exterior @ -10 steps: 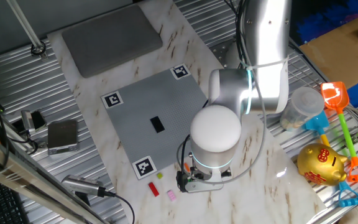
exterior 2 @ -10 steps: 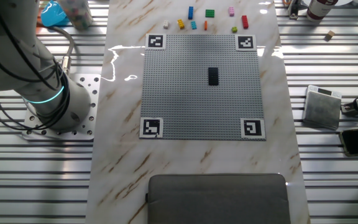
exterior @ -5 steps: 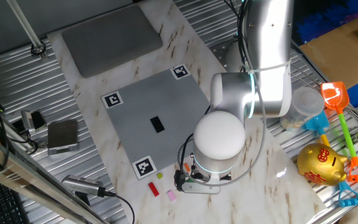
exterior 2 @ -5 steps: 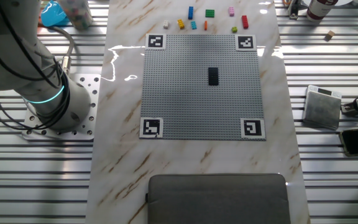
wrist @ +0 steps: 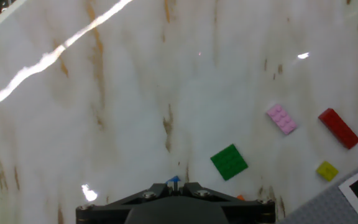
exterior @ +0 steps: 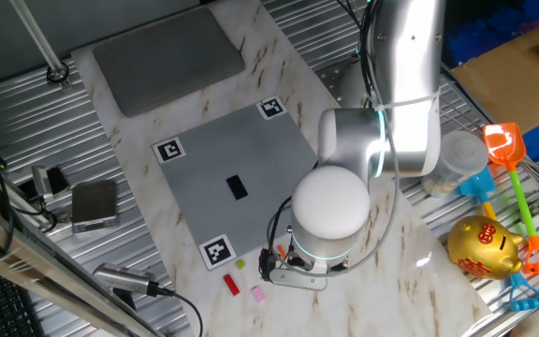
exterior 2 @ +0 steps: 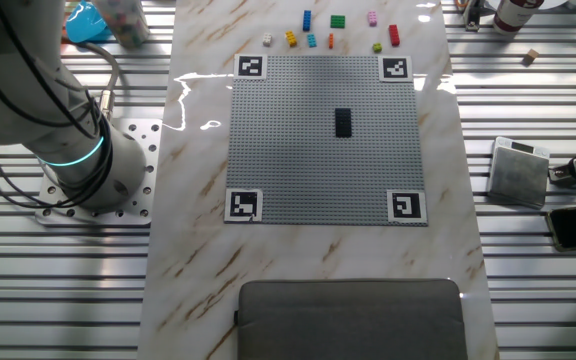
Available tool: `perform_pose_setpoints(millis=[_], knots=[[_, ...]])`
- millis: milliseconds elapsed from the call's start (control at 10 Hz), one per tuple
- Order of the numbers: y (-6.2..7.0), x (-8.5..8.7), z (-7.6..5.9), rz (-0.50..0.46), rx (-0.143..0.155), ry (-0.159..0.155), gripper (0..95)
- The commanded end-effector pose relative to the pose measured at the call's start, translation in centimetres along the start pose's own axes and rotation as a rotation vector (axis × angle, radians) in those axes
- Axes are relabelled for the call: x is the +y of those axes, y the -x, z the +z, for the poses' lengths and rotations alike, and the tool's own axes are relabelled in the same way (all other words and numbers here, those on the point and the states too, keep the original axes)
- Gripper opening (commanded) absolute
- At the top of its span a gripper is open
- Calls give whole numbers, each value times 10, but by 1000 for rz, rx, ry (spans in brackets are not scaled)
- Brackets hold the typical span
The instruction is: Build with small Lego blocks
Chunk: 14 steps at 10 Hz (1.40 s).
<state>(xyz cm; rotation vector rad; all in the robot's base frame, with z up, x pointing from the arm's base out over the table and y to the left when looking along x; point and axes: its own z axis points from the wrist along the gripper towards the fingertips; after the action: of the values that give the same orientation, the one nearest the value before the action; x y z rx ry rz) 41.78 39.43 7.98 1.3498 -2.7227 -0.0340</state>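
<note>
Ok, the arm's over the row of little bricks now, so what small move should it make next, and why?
Probably a short drop straight down toward the green block. In the hand view it lies just ahead of the gripper body, nearer than the pink block, red block or yellow block. Only one black block sits on the grey plate. The fingertips are visible, but alignment is uncertain.
</note>
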Motion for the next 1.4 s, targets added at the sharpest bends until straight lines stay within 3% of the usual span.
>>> perform_pose_setpoints(millis=[100, 700, 1100, 1400], knots=[[0, 0, 0, 0, 0, 0, 0], [-3, 1, 2, -95, -8, 0, 0], [-12, 5, 21, -168, -14, -10, 0], [-14, 5, 27, -228, -24, -18, 0]])
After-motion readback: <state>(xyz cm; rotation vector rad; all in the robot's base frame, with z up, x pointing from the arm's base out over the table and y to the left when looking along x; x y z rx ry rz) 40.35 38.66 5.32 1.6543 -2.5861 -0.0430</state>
